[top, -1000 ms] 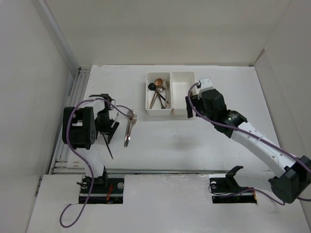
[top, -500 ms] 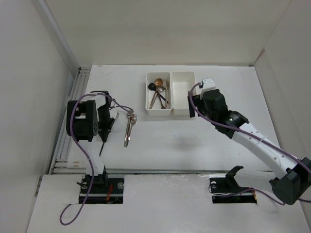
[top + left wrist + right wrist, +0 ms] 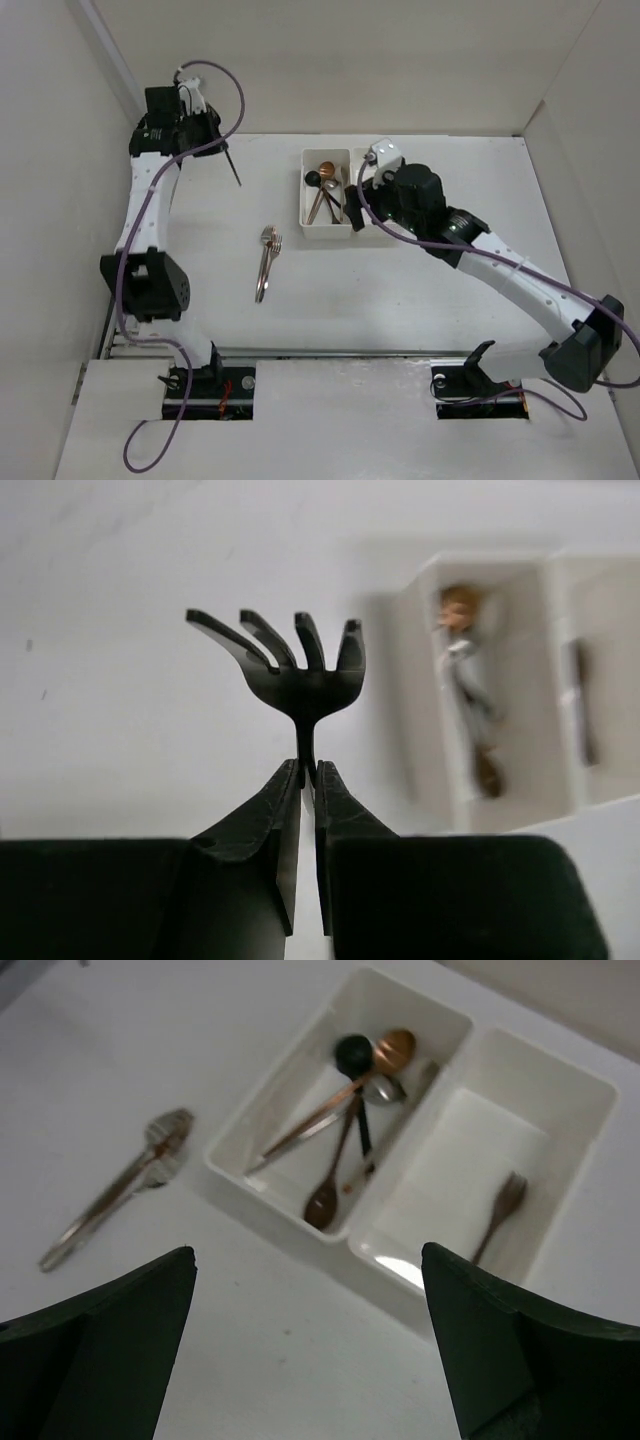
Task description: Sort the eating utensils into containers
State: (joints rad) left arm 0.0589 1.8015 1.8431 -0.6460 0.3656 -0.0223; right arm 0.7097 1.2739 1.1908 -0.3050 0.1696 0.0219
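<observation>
Left gripper (image 3: 308, 770) clamps black fork (image 3: 300, 680) above table's (image 3: 400, 310) far-left corner; next needs a carry to fork bin (image 3: 470, 1150); right gripper (image 3: 308, 1255) released.

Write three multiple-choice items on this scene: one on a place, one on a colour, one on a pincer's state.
1. Where does the small brown fork lie?
A. in with the spoons
B. alone in one white rectangular plastic bin
C. on the table

2. What colour is the thin fork that the left pincer holds?
A. silver
B. black
C. copper

3. How does the right pincer stand?
A. shut on a spoon
B. shut on a fork
C. open and empty

Answers:
1 B, nothing else lies in that bin.
2 B, its tines show black in the left wrist view.
3 C, its jaws stand wide apart with nothing between them.
</observation>
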